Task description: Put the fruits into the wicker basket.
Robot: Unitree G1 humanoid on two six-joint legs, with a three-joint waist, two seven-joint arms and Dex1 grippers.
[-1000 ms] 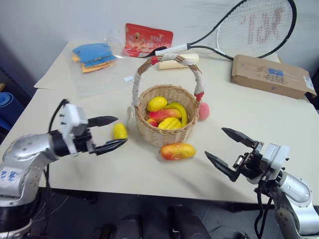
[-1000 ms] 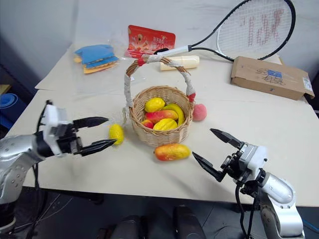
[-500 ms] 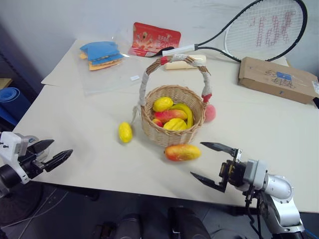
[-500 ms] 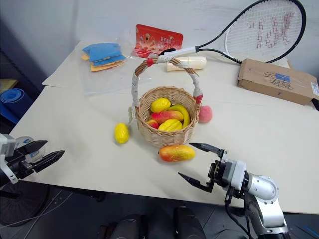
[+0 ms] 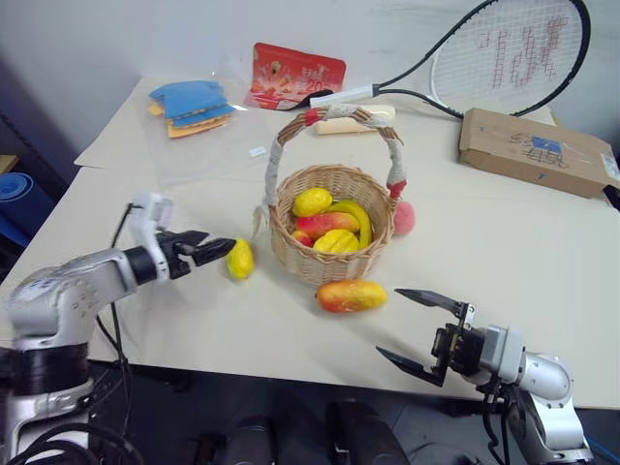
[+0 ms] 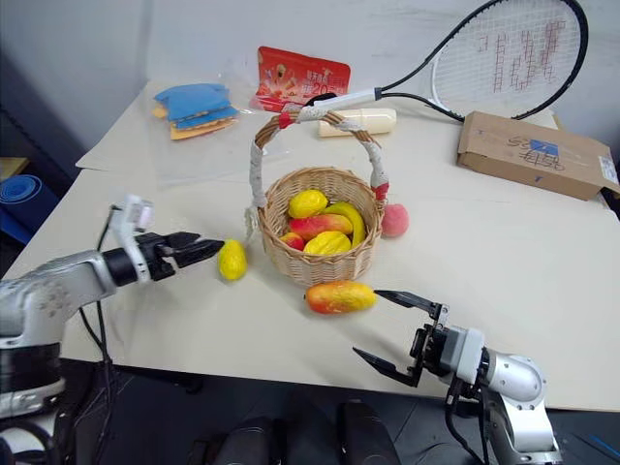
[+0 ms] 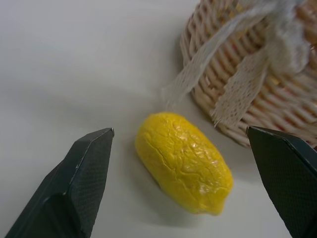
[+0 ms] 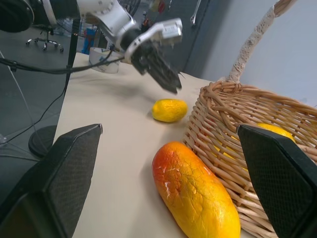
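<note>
Left gripper [image 5: 215, 250] wide open, lemon [image 5: 239, 259] sat just past its tips, beside the basket [image 5: 332, 225]. Right gripper [image 5: 418, 328] open too, empty, mango [image 5: 350, 295] just ahead of it. Peach [image 5: 403, 219] just right of the basket, far from both.

Table: cream-white rectangular tabletop [image 5: 504, 242], bearing all items below.
Racket: black-framed tennis racket [image 5: 504, 53], at 1 o'clock, its white-wrapped handle pointing toward 12.
Box: flat brown cardboard box [image 5: 535, 150], at 2 o'clock.
Tube: cream cylindrical tube [image 5: 339, 124], at 12 o'clock.
Pouch: red printed foil pouch [image 5: 296, 76], at 12 o'clock, behind the tube.
Bag: clear plastic bag of blue and orange cloths [image 5: 188, 105], at 10 o'clock.
</note>
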